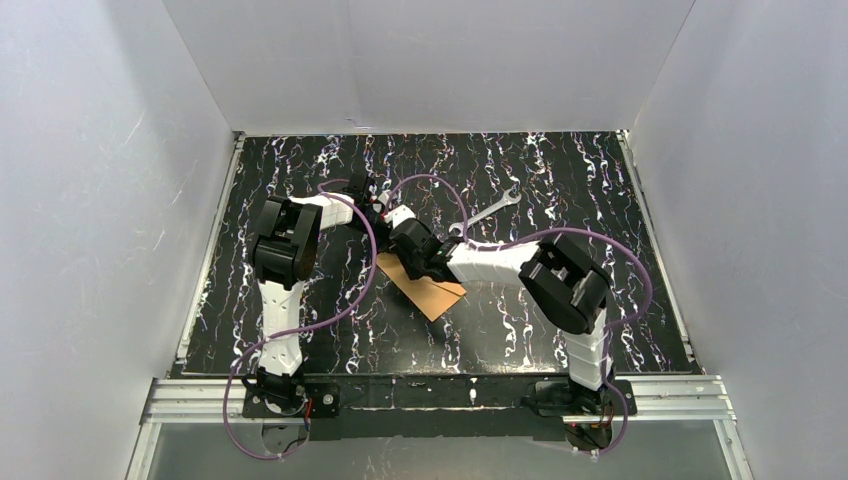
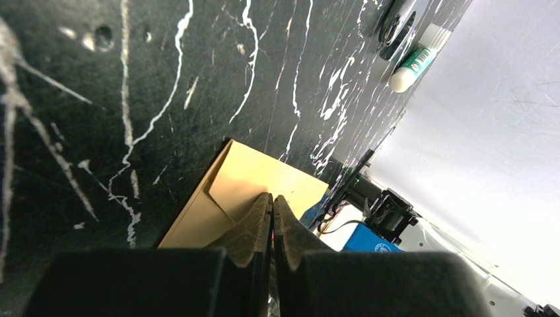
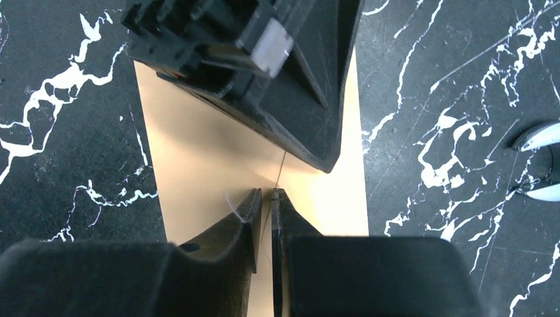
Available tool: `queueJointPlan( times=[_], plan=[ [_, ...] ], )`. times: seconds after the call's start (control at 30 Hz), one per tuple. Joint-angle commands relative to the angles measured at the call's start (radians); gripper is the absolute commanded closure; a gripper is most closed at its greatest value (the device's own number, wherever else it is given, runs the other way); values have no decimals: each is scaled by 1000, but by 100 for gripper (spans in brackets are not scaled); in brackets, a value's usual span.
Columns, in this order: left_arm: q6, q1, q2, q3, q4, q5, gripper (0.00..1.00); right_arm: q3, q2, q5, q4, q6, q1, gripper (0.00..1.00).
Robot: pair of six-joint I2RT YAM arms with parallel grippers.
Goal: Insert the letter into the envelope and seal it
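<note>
From above, the envelope (image 1: 430,290) lies flat on the black table (image 1: 560,180), near the middle. Both arms lean in over its far end. The left gripper (image 1: 378,218) and right gripper (image 1: 410,240) are close together there. A wrench (image 1: 490,212) lies farther back, apart from the envelope.

In the left wrist view, the left gripper (image 2: 272,197) has its jaws pressed tight together with nothing between them. Its tips are right over the envelope (image 2: 231,175). A fold line shows on the paper. I cannot tell what is inside it. A glue stick (image 2: 413,65) lies by the wall.

In the right wrist view, the right gripper (image 3: 264,193) has its jaws almost closed, with just a thin slit left. A thin pale line runs through the slit. I cannot tell if it holds anything. The envelope (image 3: 191,152) lies under it, and the left gripper's tip is just beyond it.
</note>
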Motion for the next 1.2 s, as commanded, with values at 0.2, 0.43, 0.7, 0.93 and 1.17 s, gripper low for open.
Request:
queueJointPlan(
  times=[0.2, 0.43, 0.7, 0.93, 1.17],
  plan=[
    [56, -2, 73, -32, -109, -216, 100, -231, -123, -80, -162, 3, 0, 97],
    [54, -3, 80, -35, -107, -216, 100, -216, -96, -76, -139, 9, -1, 99],
    [55, -3, 77, -58, -100, -212, 100, -31, 69, -15, -137, 57, -14, 99],
    [62, -2, 72, -56, -101, -208, 100, 0, 59, -23, -165, 65, -34, 99],
    [77, -3, 82, -29, -118, -208, 100, -166, -102, -23, -198, 108, -67, 97]
  ],
)
